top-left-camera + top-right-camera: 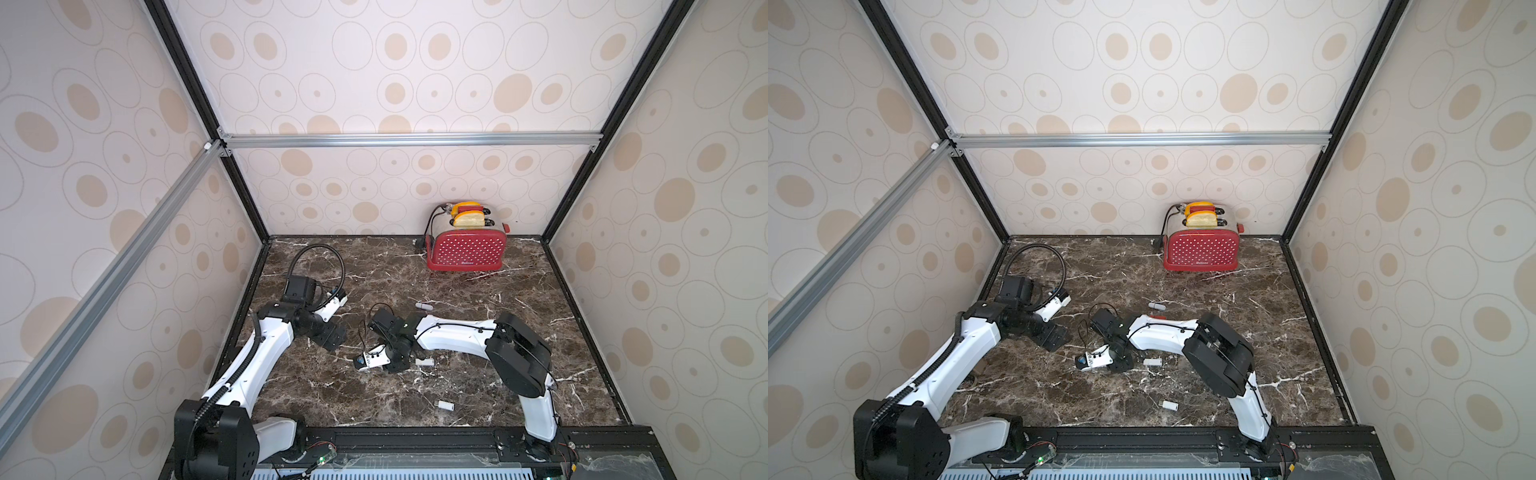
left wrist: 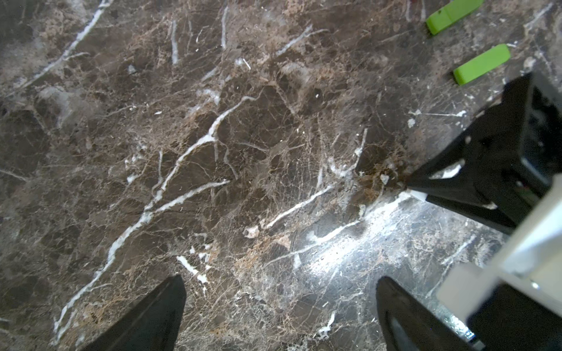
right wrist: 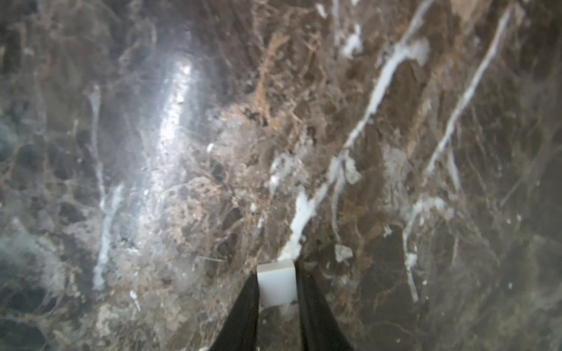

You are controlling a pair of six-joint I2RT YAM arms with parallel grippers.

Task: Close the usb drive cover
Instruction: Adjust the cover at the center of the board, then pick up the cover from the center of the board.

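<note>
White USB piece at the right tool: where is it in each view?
Top views: white USB piece lies centre frame, at the right tool tips.
Left wrist: probably the white sliver at that tool's tip.
Right wrist: the piece sits between the fingers.
Shared landmark: right tool, in all four.

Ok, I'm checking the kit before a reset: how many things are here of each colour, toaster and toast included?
White USB pieces: 4, three lying loose, one in the right fingers
Green USB pieces: 2, in the left wrist view
Red toaster: 1
Yellow toast slices: 2
Total: 9
</note>
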